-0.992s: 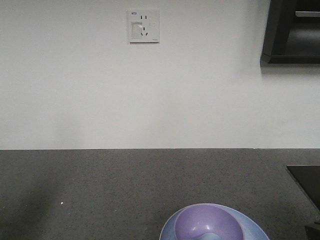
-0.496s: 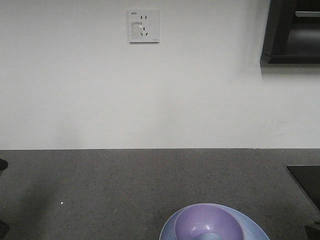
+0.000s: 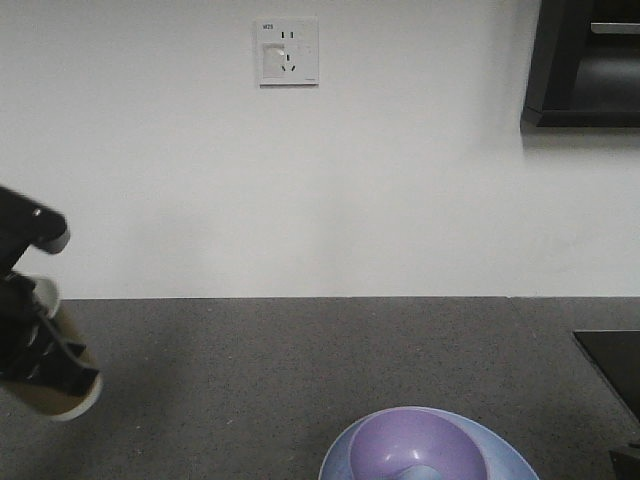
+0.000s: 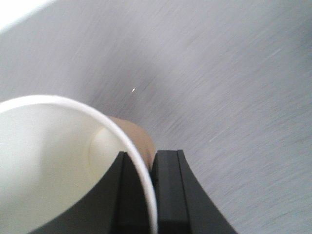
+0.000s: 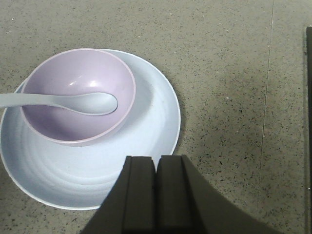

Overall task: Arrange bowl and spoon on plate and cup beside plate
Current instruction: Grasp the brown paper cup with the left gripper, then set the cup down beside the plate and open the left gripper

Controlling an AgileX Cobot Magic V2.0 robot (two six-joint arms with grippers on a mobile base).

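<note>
The lavender bowl [image 5: 73, 73] sits on the left part of the pale blue plate [image 5: 146, 141], and the pale blue spoon [image 5: 87, 102] lies in the bowl with its handle pointing left. My right gripper [image 5: 157, 163] is shut and empty above the plate's near rim. At the bottom of the front view the plate [image 3: 510, 460] and bowl [image 3: 400, 440] show partly. At far left my left gripper [image 3: 40, 355] is shut on the brown paper cup [image 3: 65, 390], held tilted above the counter. In the left wrist view the fingers [image 4: 168, 185] pinch the cup's [image 4: 48, 161] white rim.
The dark speckled countertop [image 3: 250, 370] runs back to a white wall with a socket [image 3: 288, 50]. A dark cabinet [image 3: 585, 65] hangs at top right. A black panel [image 3: 615, 365] lies on the counter's right side, right of the plate.
My left gripper with the cup has come up into the front view at far left; one second ago only its black edge showed there. Plate, bowl and spoon have not moved.
</note>
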